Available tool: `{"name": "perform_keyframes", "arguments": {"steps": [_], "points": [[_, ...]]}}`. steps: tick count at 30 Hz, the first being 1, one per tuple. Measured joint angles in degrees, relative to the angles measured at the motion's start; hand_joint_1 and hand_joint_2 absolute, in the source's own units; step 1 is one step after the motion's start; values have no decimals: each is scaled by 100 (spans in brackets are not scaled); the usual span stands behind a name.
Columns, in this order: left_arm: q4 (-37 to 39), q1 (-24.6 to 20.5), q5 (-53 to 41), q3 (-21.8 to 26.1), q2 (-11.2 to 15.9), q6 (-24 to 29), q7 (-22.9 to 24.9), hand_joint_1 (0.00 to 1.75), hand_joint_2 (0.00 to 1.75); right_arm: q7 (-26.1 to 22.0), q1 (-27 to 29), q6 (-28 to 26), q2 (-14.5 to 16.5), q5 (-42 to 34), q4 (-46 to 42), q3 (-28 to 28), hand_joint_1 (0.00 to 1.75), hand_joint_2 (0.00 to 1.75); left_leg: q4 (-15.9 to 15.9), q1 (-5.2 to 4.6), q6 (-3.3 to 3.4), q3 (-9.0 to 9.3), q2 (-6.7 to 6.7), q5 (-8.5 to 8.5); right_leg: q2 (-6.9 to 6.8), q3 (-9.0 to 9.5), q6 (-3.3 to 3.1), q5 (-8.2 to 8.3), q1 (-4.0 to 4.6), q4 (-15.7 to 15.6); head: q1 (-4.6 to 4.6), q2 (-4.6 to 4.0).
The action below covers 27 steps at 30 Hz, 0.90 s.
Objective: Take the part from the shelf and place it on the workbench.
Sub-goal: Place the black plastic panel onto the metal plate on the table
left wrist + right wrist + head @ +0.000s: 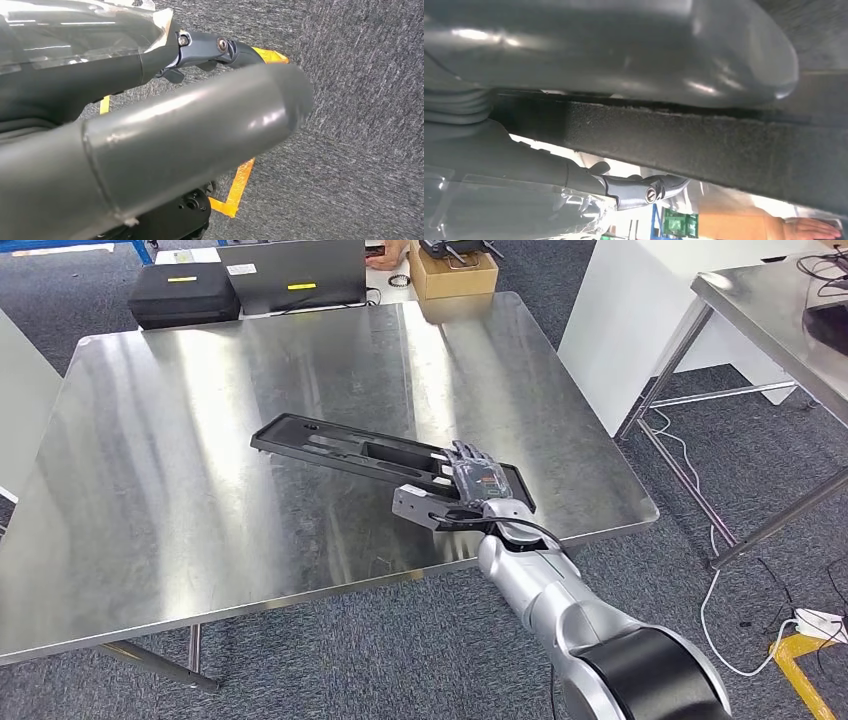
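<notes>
A long black part (350, 450) with slots stretches across the middle of the steel workbench (180, 530), low over its surface; I cannot tell whether it rests on it. My right hand (468, 490) grips the part's near right end, close to the bench's front edge. In the right wrist view the part (704, 145) is a dark textured band clamped between the grey thumb (624, 45) and a darker finger (644, 190). My left hand (165, 135) hangs over the carpet, thumb and a dark finger stretched out, holding nothing.
Black cases (185, 290) and a cardboard box (453, 275) stand past the bench's far edge, with a person's hand (390, 252) there. A white cabinet (640, 320) and a second steel table (780, 310) stand to the right. Cables (720, 610) lie on the carpet.
</notes>
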Motion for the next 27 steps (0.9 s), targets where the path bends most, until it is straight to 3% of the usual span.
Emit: {"name": "perform_keyframes", "arguments": {"steps": [6, 14, 27], "points": [[0, 0, -23, 0, 2, -22, 1, 0, 0, -107, 15, 11, -19, -84, -8, -99, 0, 0, 0, 0, 0, -1, 0, 0, 0, -1, 0, 0, 0, 0, 0, 0], [0, 0, -170, 0, 3, -94, 36, 0, 0, -1034, 36, -10, -8, -624, -274, -744, 0, 0, 0, 0, 0, -1, -1, -1, 0, 1, 0, 0, 0, 0, 0, 0], [0, -1, -356, 0, 2, -170, 72, 0, 0, -1128, 118, 21, 35, -466, -463, -956, 0, 0, 0, 0, -1, 1, 0, 0, 0, 0, 0, 0, 0, 0, 0, 0]]}}
